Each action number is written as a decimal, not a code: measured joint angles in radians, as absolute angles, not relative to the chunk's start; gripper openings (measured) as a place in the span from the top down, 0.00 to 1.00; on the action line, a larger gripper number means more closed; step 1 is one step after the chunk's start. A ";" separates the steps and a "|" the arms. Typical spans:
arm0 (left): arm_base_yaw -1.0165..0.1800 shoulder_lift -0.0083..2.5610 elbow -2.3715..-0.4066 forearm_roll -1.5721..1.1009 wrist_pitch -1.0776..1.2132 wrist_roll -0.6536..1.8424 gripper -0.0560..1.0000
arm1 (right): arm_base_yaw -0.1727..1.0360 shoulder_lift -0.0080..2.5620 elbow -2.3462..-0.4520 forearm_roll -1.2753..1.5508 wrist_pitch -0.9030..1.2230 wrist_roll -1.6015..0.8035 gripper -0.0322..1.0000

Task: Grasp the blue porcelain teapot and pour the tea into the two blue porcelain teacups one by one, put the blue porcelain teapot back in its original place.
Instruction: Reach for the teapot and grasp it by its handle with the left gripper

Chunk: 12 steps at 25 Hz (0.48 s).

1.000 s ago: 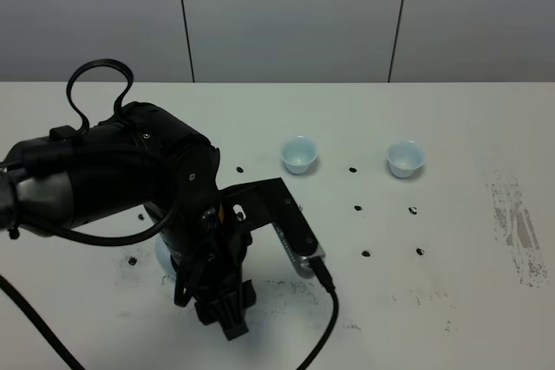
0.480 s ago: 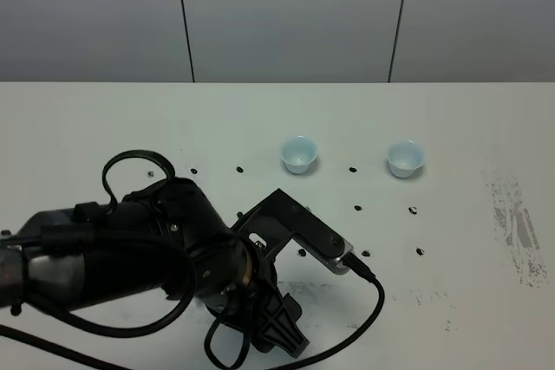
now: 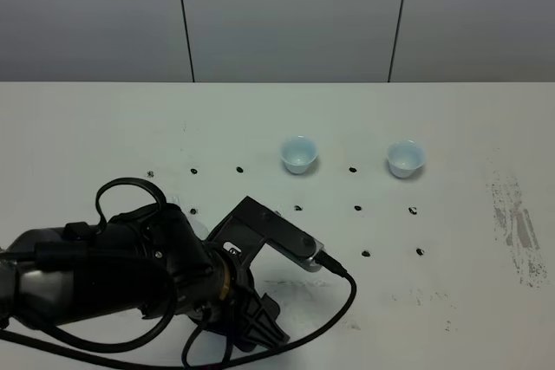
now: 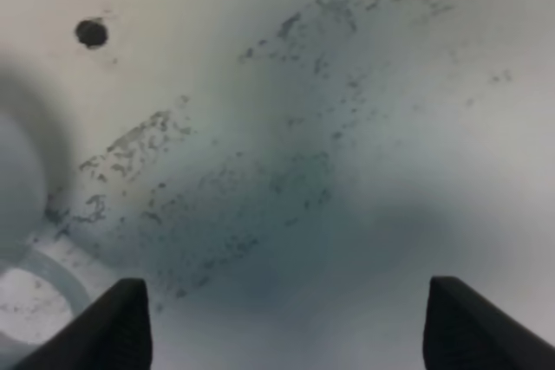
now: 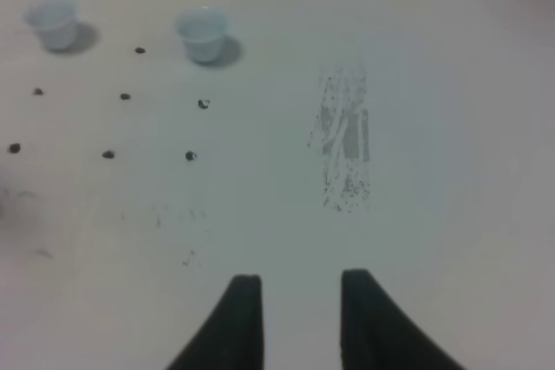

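Robot at the tea table: the left gripper (image 4: 282, 301) hangs low over the white table (image 3: 87, 127) at its near left. Its jaws are spread wide and hold nothing. In the left wrist view the two dark fingertips (image 4: 121, 322) stand far apart with only grey-smudged tabletop between them. Seen from above, the black left arm (image 3: 113, 275) lies folded close to the surface, and its cable (image 3: 342, 296) loops across the table beside it.

The blue porcelain teapot cannot be picked out from above, where the arm covers that part of the table. A pale rounded shape (image 4: 17, 179), badly blurred, sits at the edge of the left wrist view just beside one fingertip. It is too soft to identify.

Farther back, near the table's middle, the left teacup (image 3: 299, 154) and the right teacup (image 3: 405, 159) stand upright and well apart. Small black dots (image 3: 353, 170) mark the surface between and in front of them. The cups' insides look pale, and whether either holds tea cannot be told.

To the right, a scuffed grey patch (image 3: 516, 231) streaks the tabletop. The right gripper (image 5: 299, 279), outside the overhead view, is drawn in narrow with nothing between its fingers. It hovers clear above the table, with the patch ahead of it and both cups well beyond.
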<state>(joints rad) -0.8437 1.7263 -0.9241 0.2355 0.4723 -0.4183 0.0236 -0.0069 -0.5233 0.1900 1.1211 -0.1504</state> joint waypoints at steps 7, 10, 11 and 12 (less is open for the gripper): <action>-0.777 1.726 -0.892 0.293 0.475 -0.454 0.32 | 0.024 -0.007 -0.523 0.201 1.121 -0.150 0.77; -0.763 1.726 -0.879 0.295 0.516 -0.442 0.32 | 0.024 -0.007 -0.523 0.214 1.121 -0.150 0.77; -0.761 1.726 -0.877 0.296 0.536 -0.429 0.32 | 0.024 -0.007 -0.523 0.220 1.121 -0.150 0.77; -0.761 1.726 -0.876 0.295 0.559 -0.416 0.32 | 0.024 -0.007 -0.523 0.225 1.121 -0.150 0.77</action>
<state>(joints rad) -0.7608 1.7256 -0.8758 0.2951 0.5587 -0.4159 0.0236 -0.0069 -0.5233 0.2248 1.1211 -0.1504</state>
